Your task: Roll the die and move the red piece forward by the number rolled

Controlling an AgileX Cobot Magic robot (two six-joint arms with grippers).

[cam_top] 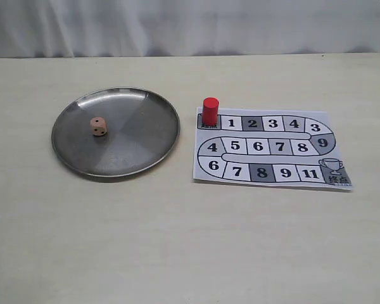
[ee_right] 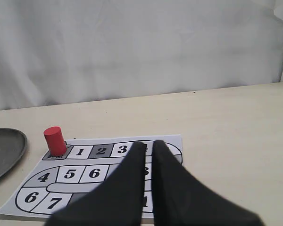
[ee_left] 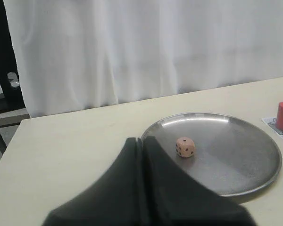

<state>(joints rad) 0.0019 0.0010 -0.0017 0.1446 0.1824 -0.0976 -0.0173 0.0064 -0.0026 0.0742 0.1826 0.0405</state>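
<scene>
Desk (cam_top: 190, 253): pale cream top.
Room: white curtain (cam_top: 190, 25) behind the far edge.
Metal plate (cam_top: 69, 152): left half of the desk, holding the die (cam_top: 99, 126).
Paper board (cam_top: 206, 171): right half, near the plate.
Red piece (cam_top: 210, 111): upright on the start square, beside 1.
Left gripper (ee_left: 142, 140): clenched, empty.
Right gripper (ee_right: 148, 143): clenched, empty.

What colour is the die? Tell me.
The die is pale tan-pink with dark pips, clearest in the left wrist view.
</scene>
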